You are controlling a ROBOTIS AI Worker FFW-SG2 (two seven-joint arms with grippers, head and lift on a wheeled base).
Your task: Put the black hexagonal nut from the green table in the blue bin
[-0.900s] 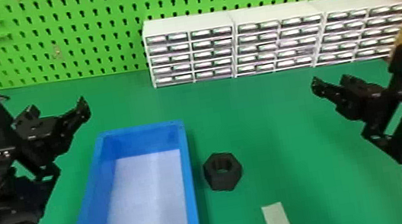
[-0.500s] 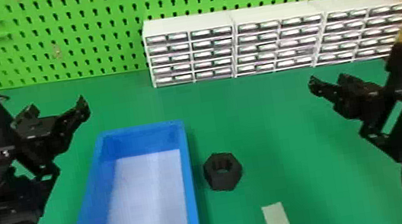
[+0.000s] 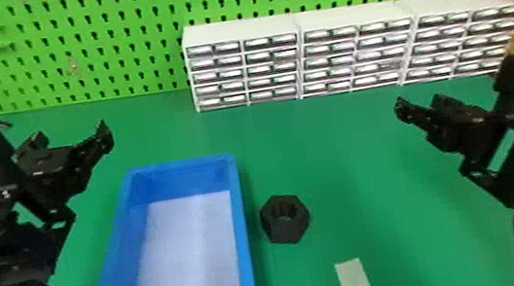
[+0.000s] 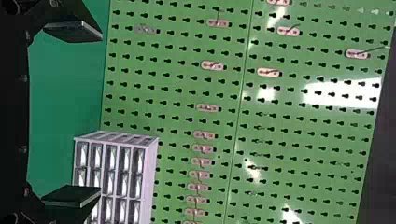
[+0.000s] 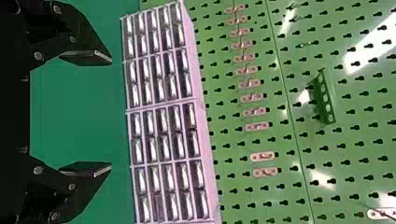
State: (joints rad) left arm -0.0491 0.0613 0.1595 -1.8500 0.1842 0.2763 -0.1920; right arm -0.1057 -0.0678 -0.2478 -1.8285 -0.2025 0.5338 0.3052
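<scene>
I'm in what looks like a workshop: beyond my right pincer (image 3: pixel 421 103), small-parts drawers (image 3: pixel 360 57) line the green worktop (image 3: pixel 344 141), backed by a green pegboard (image 3: pixel 147 44) with hooks (image 4: pixel 212 65).

The black hexagonal nut (image 3: pixel 288 232) is lying flat on the green worktop (image 3: pixel 365 177), and its round hole is facing up. It is on the right side of the blue bin (image 3: pixel 242 236), near to the wall but not touching it. This bin is rectangular and open at the top, with blue walls and a whitish bottom
</scene>
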